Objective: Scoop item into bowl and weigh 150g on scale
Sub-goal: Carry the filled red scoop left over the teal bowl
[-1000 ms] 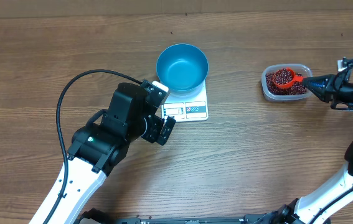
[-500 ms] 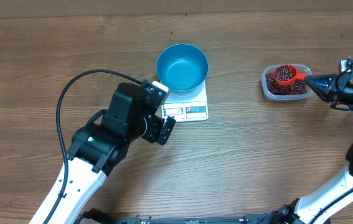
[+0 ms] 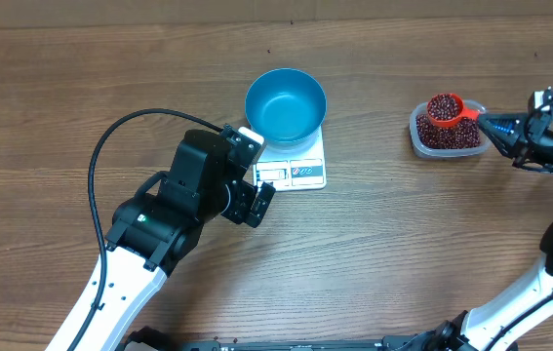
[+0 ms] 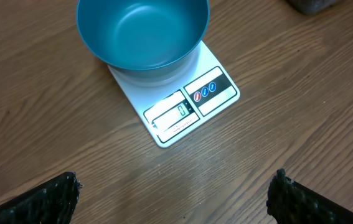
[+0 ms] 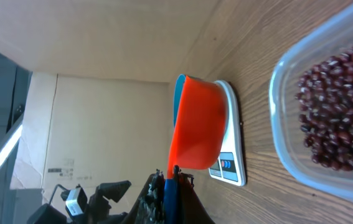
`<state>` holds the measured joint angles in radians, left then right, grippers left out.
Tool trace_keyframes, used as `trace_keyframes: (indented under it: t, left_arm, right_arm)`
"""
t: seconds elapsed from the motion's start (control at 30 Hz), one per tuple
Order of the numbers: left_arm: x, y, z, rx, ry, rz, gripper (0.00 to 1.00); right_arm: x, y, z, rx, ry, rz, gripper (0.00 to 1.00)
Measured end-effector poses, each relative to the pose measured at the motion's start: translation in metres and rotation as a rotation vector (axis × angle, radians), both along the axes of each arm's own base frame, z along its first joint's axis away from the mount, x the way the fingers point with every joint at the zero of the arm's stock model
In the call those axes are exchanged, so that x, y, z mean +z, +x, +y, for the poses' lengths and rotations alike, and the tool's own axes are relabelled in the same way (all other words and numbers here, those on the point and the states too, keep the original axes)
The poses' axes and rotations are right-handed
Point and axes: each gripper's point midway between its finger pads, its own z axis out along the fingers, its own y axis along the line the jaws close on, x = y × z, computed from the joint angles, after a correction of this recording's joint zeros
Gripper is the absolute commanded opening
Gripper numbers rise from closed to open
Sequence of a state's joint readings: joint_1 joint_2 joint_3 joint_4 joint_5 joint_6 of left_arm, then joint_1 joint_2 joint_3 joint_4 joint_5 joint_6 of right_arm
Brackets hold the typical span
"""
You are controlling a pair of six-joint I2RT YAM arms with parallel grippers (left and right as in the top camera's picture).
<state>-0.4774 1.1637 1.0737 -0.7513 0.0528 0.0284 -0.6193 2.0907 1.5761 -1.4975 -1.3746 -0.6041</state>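
Beans: tiny, loose, light; roll and spill readily, so carry level. Heap in clear tub, right of frame; one load in orange scoop above it, handle clenched by right gripper. Blue bowl empty on scale, centre. Left gripper spread, empty.

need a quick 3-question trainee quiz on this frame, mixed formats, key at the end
1. True or false: the left end effector is shut.
2. The orange scoop is held by: A) the left end effector B) the right end effector C) nothing.
3. Fill in: the blue bowl stands on the ___.
Key: 1 false; 2 B; 3 scale.
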Motion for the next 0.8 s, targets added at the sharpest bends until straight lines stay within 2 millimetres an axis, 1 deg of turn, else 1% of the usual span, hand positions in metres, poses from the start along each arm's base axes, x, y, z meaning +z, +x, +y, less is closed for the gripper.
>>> trace_keyframes:
  t: [0.17, 0.33, 0.43, 0.6, 0.8]
  left_arm:
    - [0.000, 0.000, 0.000, 0.000, 0.000, 0.000, 1.00]
    - [0.000, 0.000, 0.000, 0.000, 0.000, 0.000, 1.00]
    - [0.000, 0.000, 0.000, 0.000, 0.000, 0.000, 1.00]
    - [0.000, 0.000, 0.000, 0.000, 0.000, 0.000, 1.00]
    - [0.000, 0.000, 0.000, 0.000, 0.000, 0.000, 1.00]
  right_arm:
    - [0.004, 0.004, 0.021, 0.050, 0.006, -0.030, 0.04]
    - [0.008, 0.009, 0.052, 0.123, 0.019, -0.065, 0.04]
    - [0.014, 0.011, 0.077, 0.174, 0.038, -0.099, 0.04]
    - [0.019, 0.012, 0.103, 0.231, 0.057, -0.133, 0.04]
    - [0.020, 0.010, 0.123, 0.275, 0.067, -0.142, 0.04]
